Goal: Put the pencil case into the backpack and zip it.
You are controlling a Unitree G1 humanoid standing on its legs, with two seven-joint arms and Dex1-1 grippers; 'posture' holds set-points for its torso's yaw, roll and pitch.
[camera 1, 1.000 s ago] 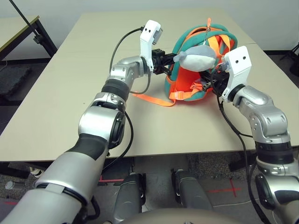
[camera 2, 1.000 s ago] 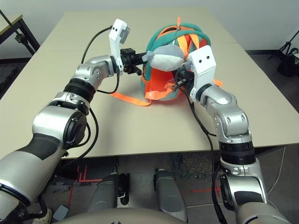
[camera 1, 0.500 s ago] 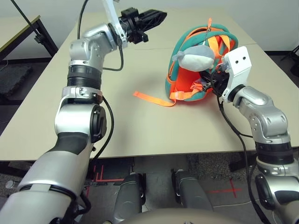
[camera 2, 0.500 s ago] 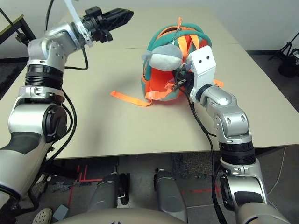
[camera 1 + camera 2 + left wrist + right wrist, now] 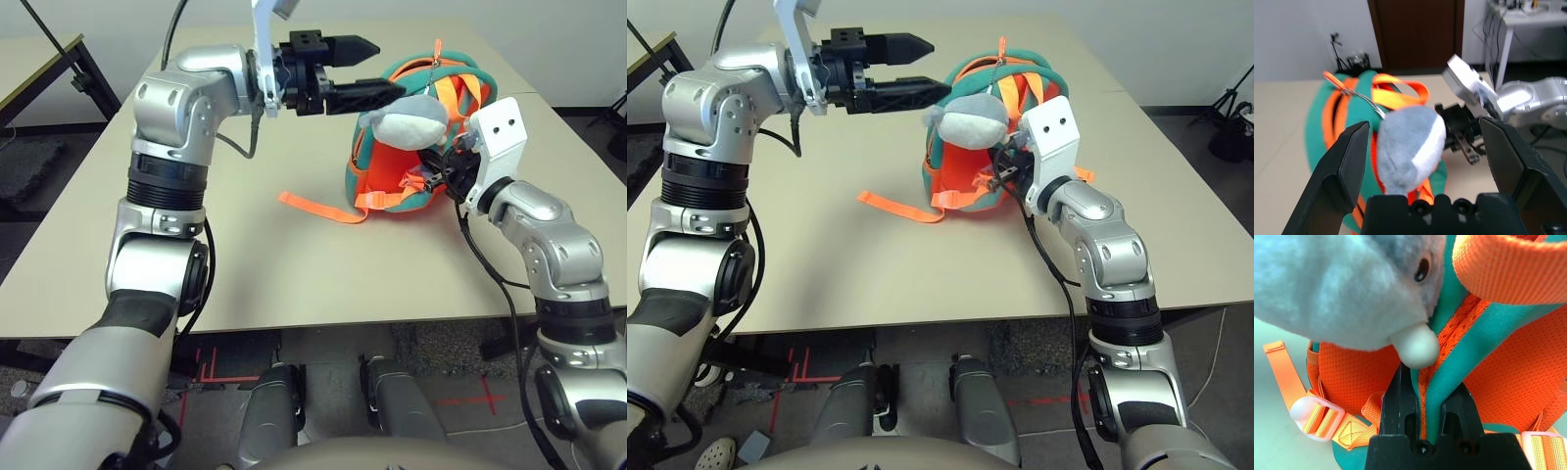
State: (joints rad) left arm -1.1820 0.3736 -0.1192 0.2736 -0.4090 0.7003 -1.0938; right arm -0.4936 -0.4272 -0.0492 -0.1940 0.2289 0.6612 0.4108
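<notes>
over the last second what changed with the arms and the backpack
The left gripper let go of the backpack at its left edge, beside the grey plush toy, and lifted away above the table; its fingers now stand open and hold nothing. The right gripper stayed shut on the backpack's teal trim, and the backpack, the toy and the loose orange strap kept their places.

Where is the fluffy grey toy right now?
The grey toy hangs on the backpack, between the open left gripper and the right gripper.
</notes>
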